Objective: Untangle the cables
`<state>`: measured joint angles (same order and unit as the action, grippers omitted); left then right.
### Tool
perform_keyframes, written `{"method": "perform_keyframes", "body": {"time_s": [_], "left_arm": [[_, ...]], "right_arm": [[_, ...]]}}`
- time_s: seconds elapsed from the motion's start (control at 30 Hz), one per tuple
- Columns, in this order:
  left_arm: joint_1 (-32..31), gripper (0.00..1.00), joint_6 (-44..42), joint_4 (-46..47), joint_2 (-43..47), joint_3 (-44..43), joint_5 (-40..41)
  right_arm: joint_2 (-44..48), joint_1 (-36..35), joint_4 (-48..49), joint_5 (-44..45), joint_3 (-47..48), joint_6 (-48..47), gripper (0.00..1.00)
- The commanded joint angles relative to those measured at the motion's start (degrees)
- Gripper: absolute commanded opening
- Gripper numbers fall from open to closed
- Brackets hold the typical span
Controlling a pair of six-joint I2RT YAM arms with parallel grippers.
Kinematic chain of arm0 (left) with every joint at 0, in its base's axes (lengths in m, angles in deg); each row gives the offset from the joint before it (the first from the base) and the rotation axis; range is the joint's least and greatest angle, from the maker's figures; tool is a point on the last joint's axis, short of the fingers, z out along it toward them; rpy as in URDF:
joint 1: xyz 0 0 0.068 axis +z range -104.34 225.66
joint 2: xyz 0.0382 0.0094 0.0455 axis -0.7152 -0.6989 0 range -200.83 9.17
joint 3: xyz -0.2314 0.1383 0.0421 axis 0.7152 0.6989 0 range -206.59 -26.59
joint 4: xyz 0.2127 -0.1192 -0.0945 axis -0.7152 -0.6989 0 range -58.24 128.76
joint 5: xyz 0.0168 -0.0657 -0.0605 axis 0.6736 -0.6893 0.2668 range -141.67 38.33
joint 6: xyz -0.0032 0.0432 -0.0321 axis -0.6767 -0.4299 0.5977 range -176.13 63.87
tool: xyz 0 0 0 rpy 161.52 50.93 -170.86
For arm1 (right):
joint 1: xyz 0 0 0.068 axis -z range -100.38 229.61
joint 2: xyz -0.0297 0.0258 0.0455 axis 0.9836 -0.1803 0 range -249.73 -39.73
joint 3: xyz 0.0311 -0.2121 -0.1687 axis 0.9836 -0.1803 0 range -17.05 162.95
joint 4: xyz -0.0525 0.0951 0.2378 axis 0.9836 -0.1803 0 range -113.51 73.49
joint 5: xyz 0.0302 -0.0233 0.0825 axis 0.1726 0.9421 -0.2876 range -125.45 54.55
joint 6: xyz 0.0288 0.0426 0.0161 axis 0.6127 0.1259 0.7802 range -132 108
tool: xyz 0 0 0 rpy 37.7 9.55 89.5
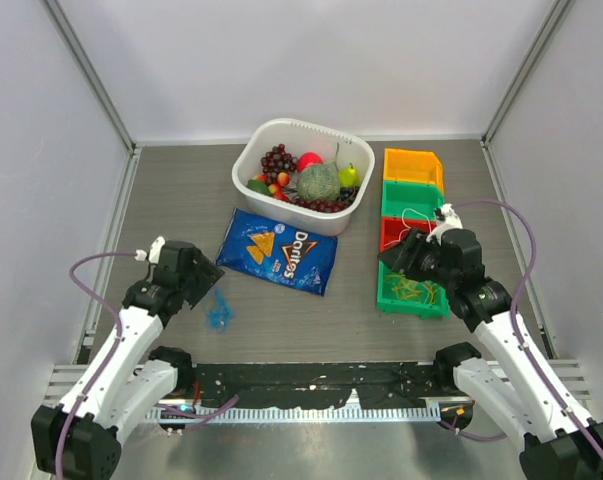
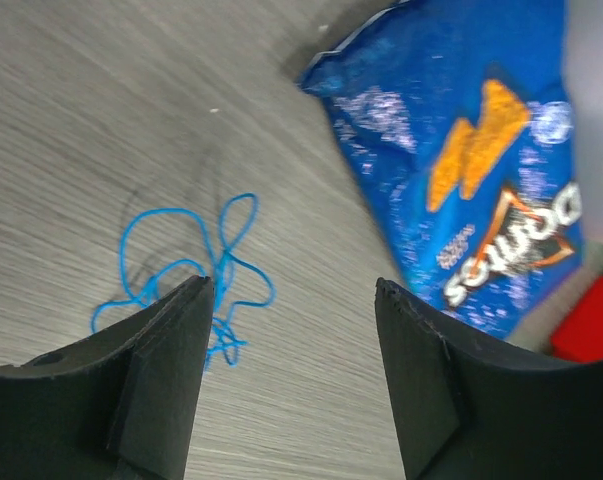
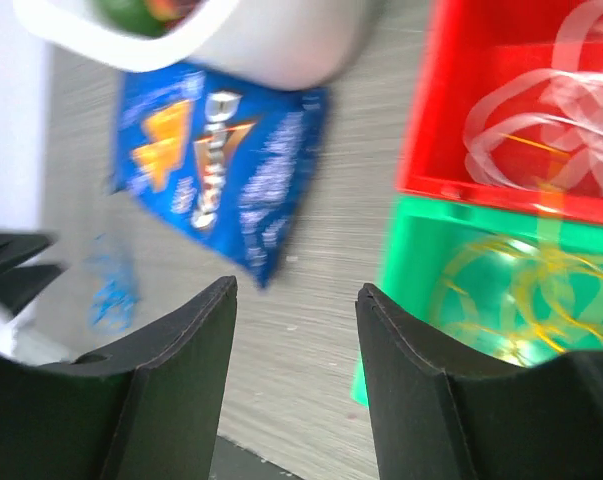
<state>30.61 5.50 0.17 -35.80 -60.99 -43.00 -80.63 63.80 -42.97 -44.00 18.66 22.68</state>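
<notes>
The step in hand looks like sorting the freed cables apart: the yellow cable (image 1: 413,290) lies bunched in the near green bin (image 1: 384,296), the white cable (image 3: 511,105) lies looped in the red bin (image 3: 427,100) just behind it, and the blue cable (image 1: 218,312) lies alone on the table (image 1: 311,325), near the lower left corner of the chip bag (image 1: 278,250). The right jaws hang wide and empty over the edge where the two bins meet. The left jaws are also wide with nothing between them, low over the table, with the blue cable just beyond the left fingertip (image 2: 186,330) and off to one side of the gap. Only the blue one seems left to deal with, so the next move likely falls to the left arm: shift sideways until the loops sit between the jaws, drop to the table, and pinch where several strands cross, since a single thin strand may slip out.
</notes>
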Motion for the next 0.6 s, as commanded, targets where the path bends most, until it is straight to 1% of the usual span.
{"method": "perform_keyframes", "body": {"time_s": [0.0,0.03,0.07,0.1,0.13,0.17,0.2,0.23,0.33,0.4,0.43,0.5,0.57], "left_arm": [[-0.16,0.67,0.34,3.42,-5.11,1.96,2.94],[-0.07,0.66,0.34,4.3,-6.52,2.31,2.5],[-0.07,0.64,0.16,5.09,-8.1,2.31,1.89],[-0.16,0.63,0.25,5.8,-9.42,2.22,1.1],[-0.24,0.61,0.34,6.33,-10.83,2.31,-0.13],[-0.16,0.6,0.77,6.77,-12.32,2.31,-1.36],[-0.16,0.58,1.04,7.12,-13.29,2.22,-2.33],[-0.24,0.54,1.48,7.12,-14.17,2.22,-3.03],[-0.16,0.4,3.14,5.81,-14.36,2.14,-2.78],[-0.24,0.25,3.33,5.46,-12.43,2.49,-1.73],[-0.16,0.13,3.33,4.67,-10.42,2.4,-0.94],[-0.16,0.01,3.15,3.26,-6.73,1.96,0.12],[-0.16,0.0,2.45,2.03,-2.77,0.91,0.04]], "right_arm": [[-2.5,-5.79,20.45,-17.56,-1.34,-0.22,0.56],[-3.3,-11.64,21.35,-15.37,-0.47,-1.27,0.56],[-5.39,-14.83,22.14,-11.17,-0.02,-1.97,0.56],[-8.37,-21.65,22.85,-6.35,1.29,-3.37,0.56],[-9.79,-27.81,23.2,-3.86,1.99,-3.91,0.56],[-13.37,-29.96,23.73,-0.88,2.87,-4.35,0.56],[-14.98,-33.72,26.08,-0.24,2.88,-3.92,0.55],[-18.56,-34.89,30.11,-0.41,2.88,-3.13,0.55],[-24.82,-39.02,37.34,-0.67,1.39,0.64,0.54],[-28.87,-40.25,42.26,-1.2,1.12,1.79,0.54],[-31.4,-40.61,43.58,-1.2,1.3,1.97,0.54],[-34.57,-41.84,45.08,-1.11,2.61,1.36,0.54],[-37.48,-43.68,46.22,-1.02,4.37,-0.13,0.54]]}}
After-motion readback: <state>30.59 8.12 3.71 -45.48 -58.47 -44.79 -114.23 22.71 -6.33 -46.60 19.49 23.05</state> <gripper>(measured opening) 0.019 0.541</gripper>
